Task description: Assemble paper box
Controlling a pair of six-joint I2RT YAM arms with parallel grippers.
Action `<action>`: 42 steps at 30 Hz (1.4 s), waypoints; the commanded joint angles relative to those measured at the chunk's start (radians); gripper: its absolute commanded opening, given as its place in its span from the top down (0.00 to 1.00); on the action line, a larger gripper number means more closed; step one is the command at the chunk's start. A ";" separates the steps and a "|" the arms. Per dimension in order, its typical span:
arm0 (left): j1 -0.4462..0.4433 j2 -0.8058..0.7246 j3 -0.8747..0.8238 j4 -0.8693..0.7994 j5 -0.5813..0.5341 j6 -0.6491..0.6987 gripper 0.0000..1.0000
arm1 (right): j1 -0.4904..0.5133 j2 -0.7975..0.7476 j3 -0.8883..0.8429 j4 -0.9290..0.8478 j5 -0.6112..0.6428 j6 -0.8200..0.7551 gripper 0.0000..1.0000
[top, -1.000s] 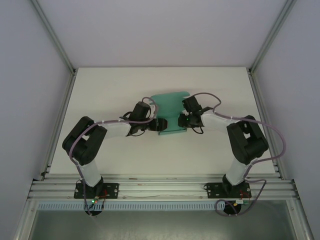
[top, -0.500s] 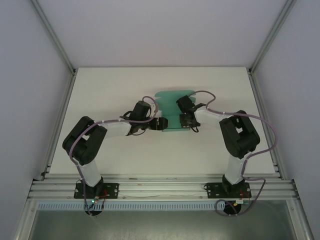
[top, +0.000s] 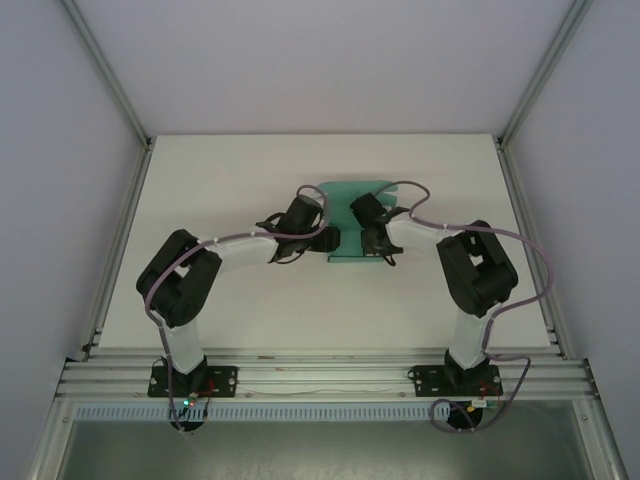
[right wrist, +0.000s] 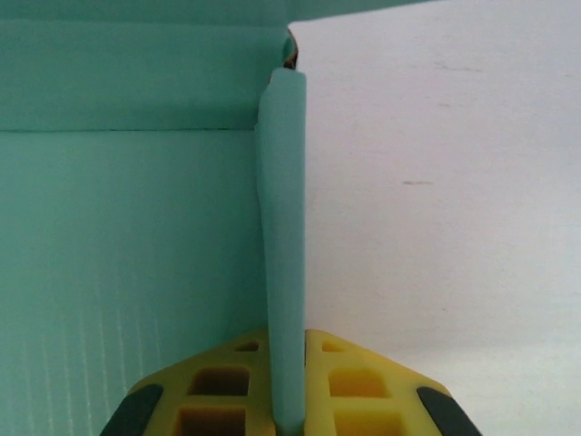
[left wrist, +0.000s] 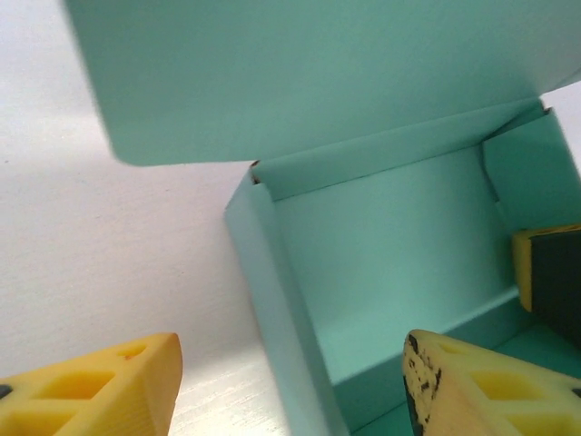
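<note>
- The white table [top: 200,180] carries everything. The paper box [top: 345,192] sits near its middle, a little toward the far side, between the two wrists.
- The box is a shallow open tray of teal-green card. Its wide lid flap [left wrist: 300,73] is open at the far edge and hangs over the tray in the left wrist view.
- The arms cover most of the tray from above, so I cannot say for sure which way its long axis runs. The two side walls run from near to far.
- The right side wall [right wrist: 281,227] stands upright and runs straight away from the right gripper [right wrist: 289,363]. The two yellow fingers are pressed together on the near end of this wall and pinch it.
- The left side wall [left wrist: 272,300] leans a little and passes between the fingers of the left gripper [left wrist: 290,391]. This pincer is spread, with one finger [left wrist: 109,386] outside over the table and the other [left wrist: 481,381] inside the tray. Neither finger seems to press the card.
- I judge that the next move depends on this wall: it lies inside the open left jaws, so the left arm is the nearer one to pinch it.
- No brand, label or writing can be read on the card or the fingers.
</note>
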State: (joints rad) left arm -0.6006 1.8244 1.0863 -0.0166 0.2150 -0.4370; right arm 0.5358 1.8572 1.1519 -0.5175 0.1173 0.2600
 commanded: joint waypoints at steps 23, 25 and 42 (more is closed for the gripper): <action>-0.056 0.151 0.154 -0.167 -0.119 0.001 0.52 | 0.008 -0.086 0.013 0.069 -0.009 0.045 0.63; -0.056 0.151 0.153 -0.166 -0.120 0.001 0.52 | -0.002 -0.097 0.004 0.072 -0.021 0.051 0.58; -0.055 0.150 0.140 -0.166 -0.117 0.013 0.54 | -0.109 -0.187 -0.148 0.230 -0.276 0.001 0.66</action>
State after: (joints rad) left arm -0.6529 1.9659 1.2205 -0.1513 0.1184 -0.4370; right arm 0.4320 1.6947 1.0008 -0.3195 -0.1181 0.2852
